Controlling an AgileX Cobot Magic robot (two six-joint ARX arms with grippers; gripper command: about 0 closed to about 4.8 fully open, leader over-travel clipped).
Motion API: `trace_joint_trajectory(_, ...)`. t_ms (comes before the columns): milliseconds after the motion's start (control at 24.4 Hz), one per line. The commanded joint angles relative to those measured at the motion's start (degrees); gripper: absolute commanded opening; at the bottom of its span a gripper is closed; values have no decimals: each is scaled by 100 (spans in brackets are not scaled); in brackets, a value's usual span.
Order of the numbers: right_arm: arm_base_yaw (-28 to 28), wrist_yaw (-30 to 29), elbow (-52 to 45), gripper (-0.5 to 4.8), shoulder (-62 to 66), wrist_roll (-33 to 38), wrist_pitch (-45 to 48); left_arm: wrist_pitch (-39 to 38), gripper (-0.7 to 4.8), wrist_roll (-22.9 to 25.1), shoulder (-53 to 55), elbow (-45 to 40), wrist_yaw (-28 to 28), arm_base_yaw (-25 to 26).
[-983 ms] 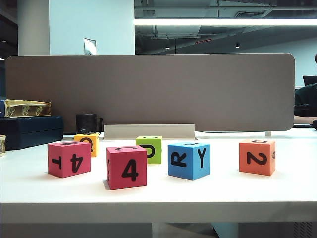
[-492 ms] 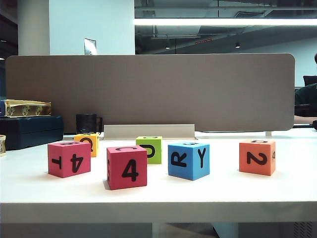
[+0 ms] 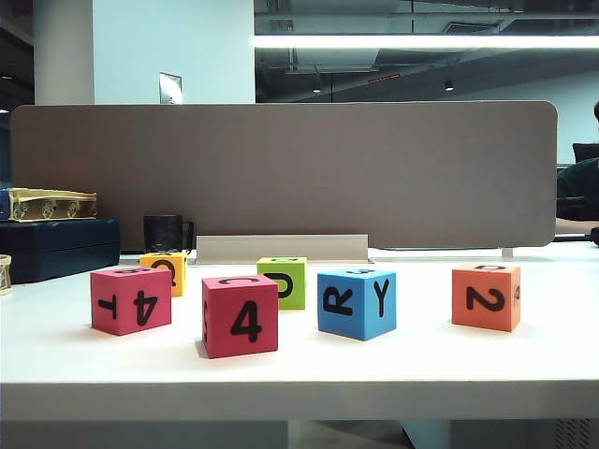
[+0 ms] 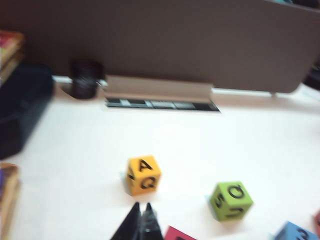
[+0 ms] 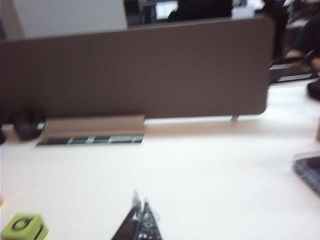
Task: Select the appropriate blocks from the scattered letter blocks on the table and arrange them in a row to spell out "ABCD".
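Six blocks on the table (image 3: 524, 360); landmark: blue block (image 3: 356, 301), showing R and Y. To its left stand the red 4 block (image 3: 240, 315), red T block (image 3: 131, 298), yellow block (image 3: 165, 270) and, behind, green block (image 3: 282, 282); orange 2 block (image 3: 486, 296) lies well right. Only the left wrist view reveals yellow's A face. Neither arm appears in the exterior view. Left gripper (image 4: 140, 220) hangs near yellow, right gripper (image 5: 140, 215) over bare table; both closed, empty.

Six letter blocks (image 3: 240, 316) in a loose row on the table (image 3: 299, 374), divider panel (image 3: 281, 173) behind
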Motion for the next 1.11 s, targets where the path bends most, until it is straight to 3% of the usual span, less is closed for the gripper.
trace_joint_trajectory(41, 7, -304, 260, -1, 546, -31, -31, 68, -6, 26, 455, 203, 221, -11)
trace_joint_trajectory(328, 81, -960, 765, -1, 1580, -162, -48, 74, -6, 76, 1213, 605, 221, -13)
trace_joint_trajectory(614, 376, -986, 1235, -1, 2225, -376, -157, 205, -6, 138, 1491, 754, 219, -13)
trace_joint_trajectory(942, 778, -997, 1637, -1, 2868, -608, -304, 330, -6, 153, 2057, 804, 636, -17)
trace_joint_trajectory(1106, 964, -997, 1703, -1, 3080, -608, -313, 507, -6, 343, 2437, 894, 708, -262)
